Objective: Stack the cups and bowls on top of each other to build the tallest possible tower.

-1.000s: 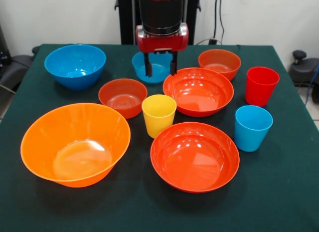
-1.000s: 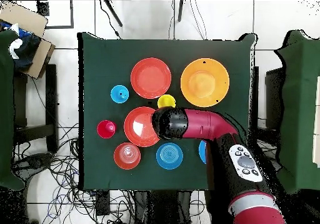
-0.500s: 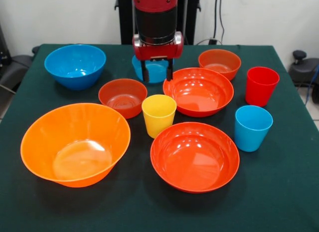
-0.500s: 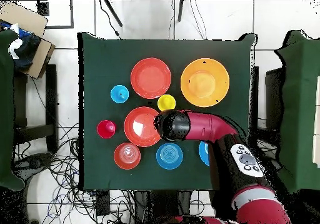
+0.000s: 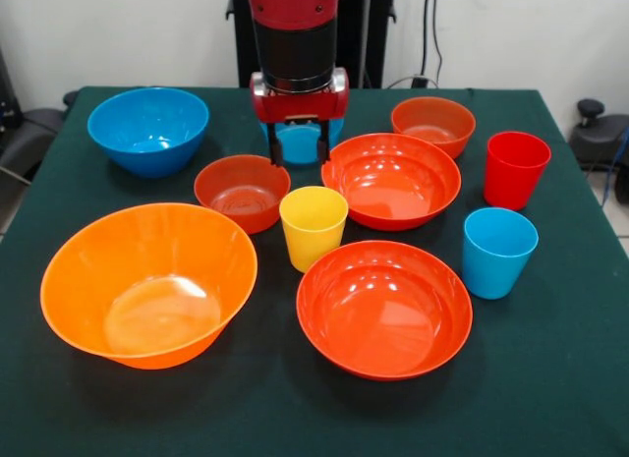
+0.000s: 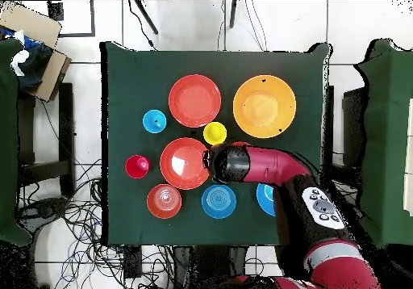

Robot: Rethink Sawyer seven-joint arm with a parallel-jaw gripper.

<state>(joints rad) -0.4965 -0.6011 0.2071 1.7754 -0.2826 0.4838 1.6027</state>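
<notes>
Right now the tool [image 5: 296,149] hangs with fingers spread, empty, in front of the small blue bowl [image 5: 300,142], every dish sitting separately.

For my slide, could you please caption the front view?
Sawyer's open claw hangs before the small blue bowl; bowls and three cups stand unstacked on the green table.

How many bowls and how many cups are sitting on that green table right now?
Bowls: 7 (big orange bowl, large blue bowl, small blue bowl, two wide red bowls, two small red bowls)
Cups: 3 (yellow cup, light blue cup, red cup)
Total: 10
</notes>
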